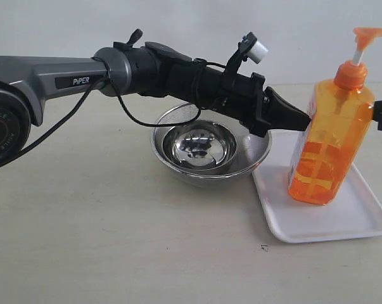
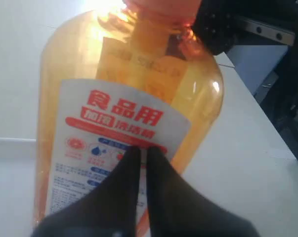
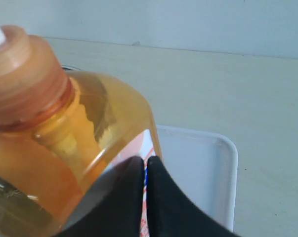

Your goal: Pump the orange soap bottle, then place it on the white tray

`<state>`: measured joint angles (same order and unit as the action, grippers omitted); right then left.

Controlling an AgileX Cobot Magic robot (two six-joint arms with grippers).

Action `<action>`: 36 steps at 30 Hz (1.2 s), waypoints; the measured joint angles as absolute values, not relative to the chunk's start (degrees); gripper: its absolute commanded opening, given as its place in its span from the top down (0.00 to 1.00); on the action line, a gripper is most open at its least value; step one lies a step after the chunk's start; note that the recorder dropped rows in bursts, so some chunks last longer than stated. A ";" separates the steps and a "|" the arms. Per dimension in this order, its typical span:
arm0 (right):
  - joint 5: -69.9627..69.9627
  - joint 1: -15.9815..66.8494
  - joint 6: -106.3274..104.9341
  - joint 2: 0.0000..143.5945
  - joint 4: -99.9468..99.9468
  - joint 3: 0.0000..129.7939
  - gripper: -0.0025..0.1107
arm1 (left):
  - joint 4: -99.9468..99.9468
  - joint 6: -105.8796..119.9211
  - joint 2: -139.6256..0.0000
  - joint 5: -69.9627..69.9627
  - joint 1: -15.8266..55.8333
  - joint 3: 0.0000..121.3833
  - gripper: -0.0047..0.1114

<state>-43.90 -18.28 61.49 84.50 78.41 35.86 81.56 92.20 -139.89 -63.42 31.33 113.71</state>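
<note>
On the pale table (image 1: pixel 114 253), the tall orange plastic soap bottle (image 1: pixel 333 139) leans on the flat white plastic tray (image 1: pixel 368 225), pinned between the clenched black left claw (image 2: pixel 141 150) and the clenched black right claw (image 3: pixel 145 160), and could topple if one tip slips or pushes harder.

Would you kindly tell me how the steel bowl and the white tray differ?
The steel bowl is round, deep and shiny; the white tray is rectangular, shallow and matte. The tray bears the orange soap bottle; the bowl does not. Both rest on the table, side by side.
</note>
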 measured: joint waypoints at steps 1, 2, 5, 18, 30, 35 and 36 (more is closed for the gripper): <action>-43.75 -18.28 61.49 84.50 78.41 35.86 0.98 | 81.56 92.20 -139.89 -63.63 31.33 113.71 0.92; -43.63 -18.28 61.49 84.50 78.41 35.86 0.98 | 81.56 92.08 -139.89 -63.90 31.33 113.71 0.92; -43.38 -18.28 61.49 84.50 78.41 35.86 0.98 | 81.56 91.98 -139.89 -65.15 31.33 113.71 0.92; -43.02 -18.28 61.49 84.50 78.41 35.86 0.98 | 81.56 91.98 -139.89 -65.49 32.15 113.71 0.92; -42.70 -18.28 61.49 84.50 78.20 35.86 0.98 | 81.47 91.98 -139.89 -65.72 33.20 113.71 0.92; -42.70 -18.28 61.49 84.50 78.09 35.86 0.98 | 81.34 91.98 -139.89 -65.76 33.24 113.71 0.92; -42.70 -18.28 61.49 84.50 78.09 35.86 0.98 | 81.34 91.98 -139.89 -65.76 33.24 113.71 0.92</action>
<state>-42.70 -18.28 61.49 84.50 78.09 35.86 81.34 91.98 -139.89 -65.76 33.24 113.71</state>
